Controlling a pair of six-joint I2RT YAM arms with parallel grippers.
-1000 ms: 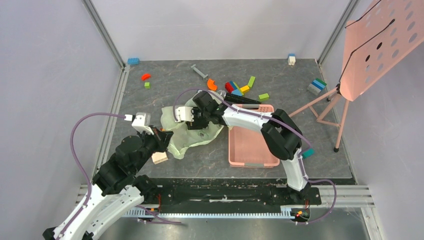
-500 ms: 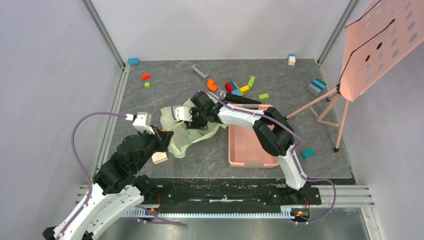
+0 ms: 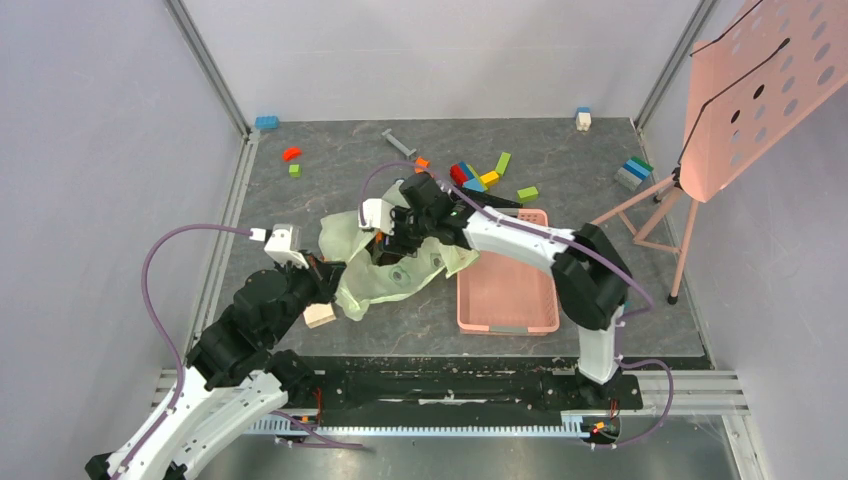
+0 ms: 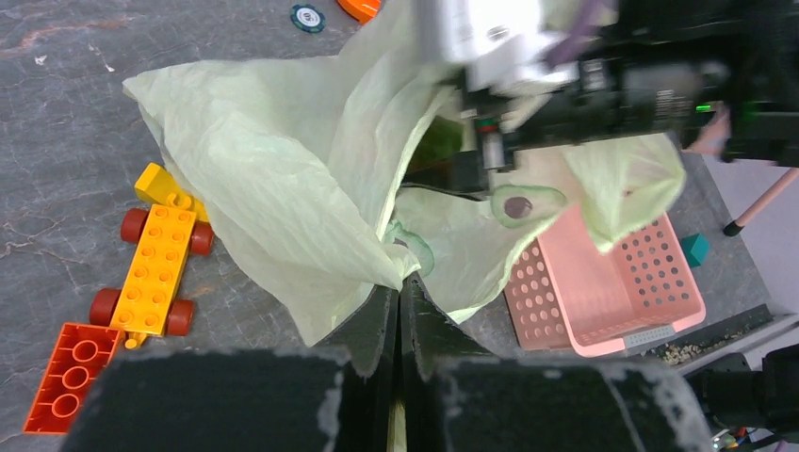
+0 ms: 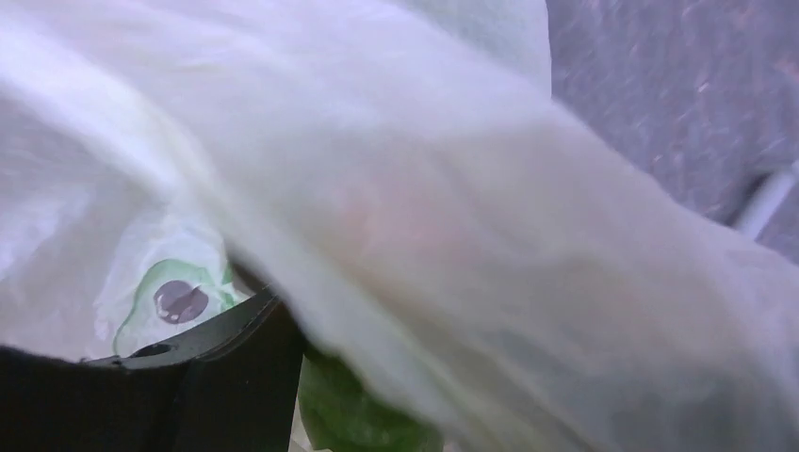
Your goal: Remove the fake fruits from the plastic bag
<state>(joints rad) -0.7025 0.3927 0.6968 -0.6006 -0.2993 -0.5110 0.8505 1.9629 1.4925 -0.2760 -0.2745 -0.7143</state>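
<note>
The plastic bag (image 3: 385, 270) lies pale green and crumpled mid-table, partly lifted. My left gripper (image 3: 333, 277) is shut on the bag's near-left edge; in the left wrist view the jaws (image 4: 398, 282) pinch the film (image 4: 283, 169). My right gripper (image 3: 392, 240) reaches into the bag's mouth from the basket side. In the right wrist view the film (image 5: 471, 188) drapes over that gripper (image 5: 386, 395). One black finger (image 5: 226, 367) shows, with a green fake fruit (image 5: 353, 419) pressed against its inner face. The other finger is hidden. Other fake fruits stay hidden in the bag.
A pink basket (image 3: 507, 325) stands just right of the bag. Coloured blocks (image 3: 480, 175) lie behind it, and a beige block (image 3: 320, 315) sits by my left wrist. A yellow block car (image 4: 155, 254) lies left of the bag. A pink perforated board on a stand (image 3: 760, 90) stands far right.
My right gripper has risen and shifted right, pulling the bag's upper film up toward the basket. My left gripper keeps its pinch in the same place.
</note>
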